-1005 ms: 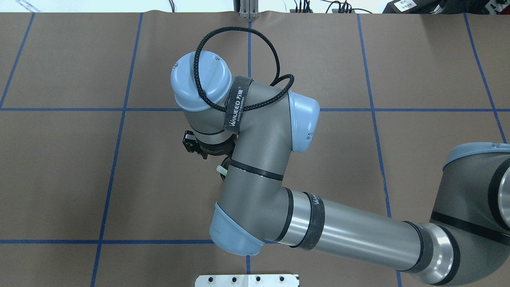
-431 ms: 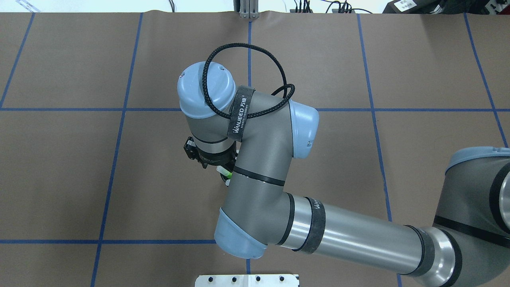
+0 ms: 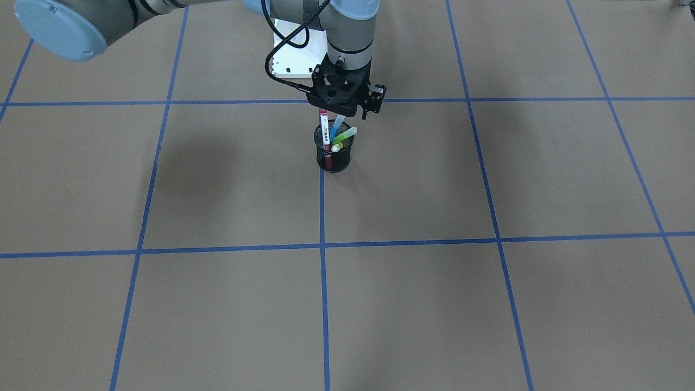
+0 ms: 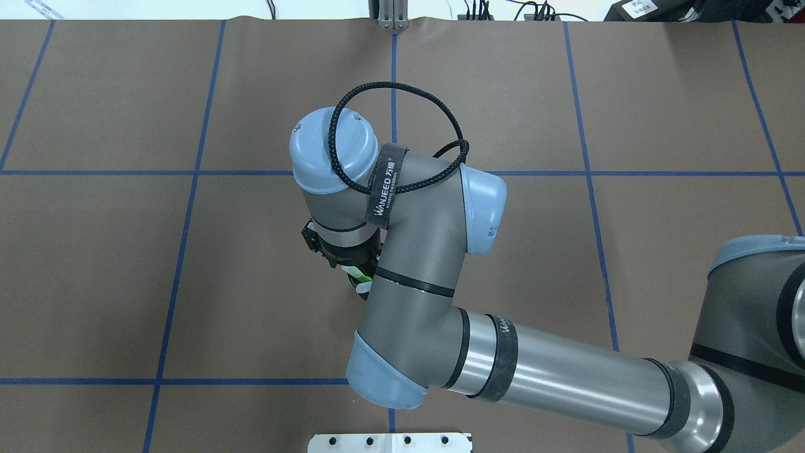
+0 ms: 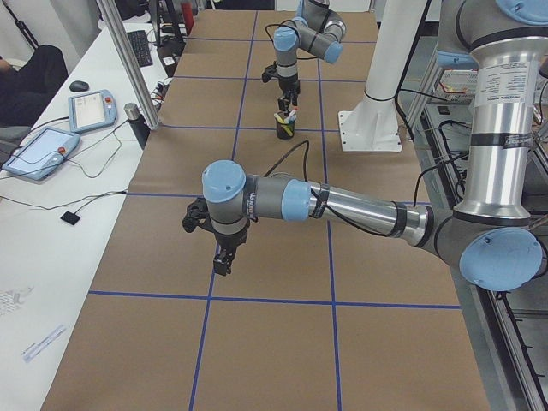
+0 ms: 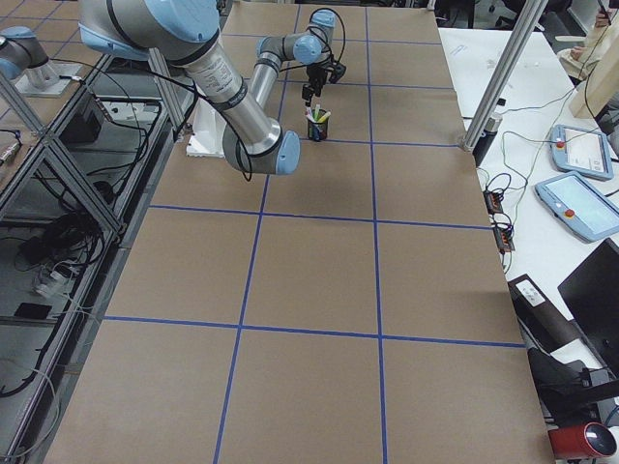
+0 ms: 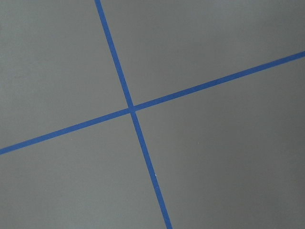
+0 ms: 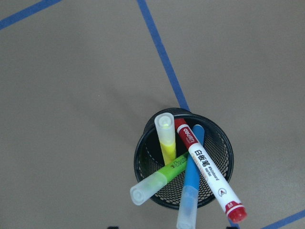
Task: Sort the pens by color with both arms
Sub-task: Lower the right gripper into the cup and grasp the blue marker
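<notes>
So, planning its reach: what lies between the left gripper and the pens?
Only table surface crossed by blue tape lines between left gripper and pens, shown in the exterior left view.

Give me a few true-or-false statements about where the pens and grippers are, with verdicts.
1. Four pens stand in the black mesh cup. True.
2. The right gripper is directly above the cup. True.
3. The red-and-white marker lies outside the cup. False: it leans inside the cup.
4. The left gripper is at the cup too. False: it is over a blue tape crossing, far from the cup.
</notes>
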